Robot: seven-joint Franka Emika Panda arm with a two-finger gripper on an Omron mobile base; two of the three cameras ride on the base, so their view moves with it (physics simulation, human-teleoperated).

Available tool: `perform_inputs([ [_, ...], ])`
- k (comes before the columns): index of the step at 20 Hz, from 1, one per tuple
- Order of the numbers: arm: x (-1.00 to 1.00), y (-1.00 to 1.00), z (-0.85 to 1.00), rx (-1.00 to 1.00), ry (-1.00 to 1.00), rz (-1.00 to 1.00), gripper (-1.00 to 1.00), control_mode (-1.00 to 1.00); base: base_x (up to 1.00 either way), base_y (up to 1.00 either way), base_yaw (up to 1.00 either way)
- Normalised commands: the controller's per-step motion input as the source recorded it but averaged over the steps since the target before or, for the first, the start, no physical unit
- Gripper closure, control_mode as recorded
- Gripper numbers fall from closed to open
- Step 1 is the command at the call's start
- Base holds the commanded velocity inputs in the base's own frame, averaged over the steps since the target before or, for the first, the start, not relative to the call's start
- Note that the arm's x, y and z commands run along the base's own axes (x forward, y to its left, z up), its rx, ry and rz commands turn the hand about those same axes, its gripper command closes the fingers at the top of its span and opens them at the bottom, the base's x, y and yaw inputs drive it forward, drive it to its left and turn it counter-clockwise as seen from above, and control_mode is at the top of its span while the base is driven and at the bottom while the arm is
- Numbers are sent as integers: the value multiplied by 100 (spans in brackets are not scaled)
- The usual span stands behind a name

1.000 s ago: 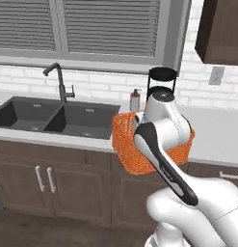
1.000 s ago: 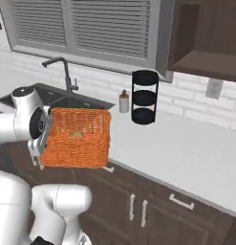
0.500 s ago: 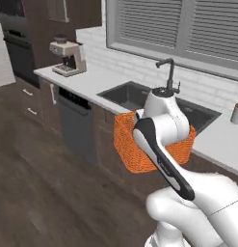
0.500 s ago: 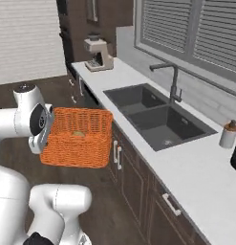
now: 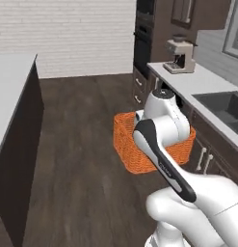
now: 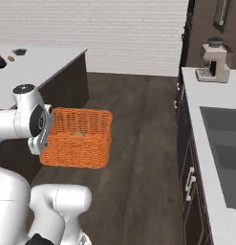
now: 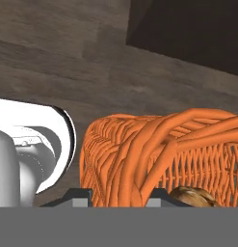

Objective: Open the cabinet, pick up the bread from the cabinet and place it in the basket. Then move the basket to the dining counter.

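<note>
The orange woven basket (image 5: 126,141) hangs in the air over the dark wood floor, level with my arm's white hand. My gripper (image 7: 121,194) is shut on its near rim, and the thick rim strands (image 7: 139,144) run between the two fingertips. The bread (image 6: 79,135), a small golden-tan loaf, lies on the bottom of the basket (image 6: 86,139); its top also peeks up in the hand view (image 7: 192,197). The dining counter (image 5: 12,82) has a white top on a dark body and stands to the left, across the floor (image 6: 40,62). The cabinet is out of view.
On the right runs the kitchen worktop (image 5: 188,79) with a coffee machine (image 5: 179,55), a sink (image 6: 224,143) and dark drawers with short handles (image 5: 203,158). A tall dark oven unit (image 5: 144,38) stands at the far end. Small items (image 6: 1,58) lie on the dining counter. Open floor (image 6: 138,124) lies between.
The whole picture has swung: the base has turned away from the sink and window, and the dining counter and open floor have come into view. The basket stays in my grip.
</note>
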Motion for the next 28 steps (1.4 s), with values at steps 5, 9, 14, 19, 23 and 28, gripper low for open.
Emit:
perform_inputs([
  [5, 0, 0, 0, 0, 0, 0, 100, 100, 16, 25, 55],
  [9, 0, 0, 0, 0, 0, 0, 100, 100, 18, 81, 27],
  [14, 0, 0, 0, 0, 0, 0, 100, 100, 27, 100, 22],
  [19, 0, 0, 0, 0, 0, 0, 100, 100, 5, 100, 26],
  [23, 0, 0, 0, 0, 0, 0, 100, 100, 29, 100, 26],
  [28, 0, 0, 0, 0, 0, 0, 100, 100, 66, 100, 11],
])
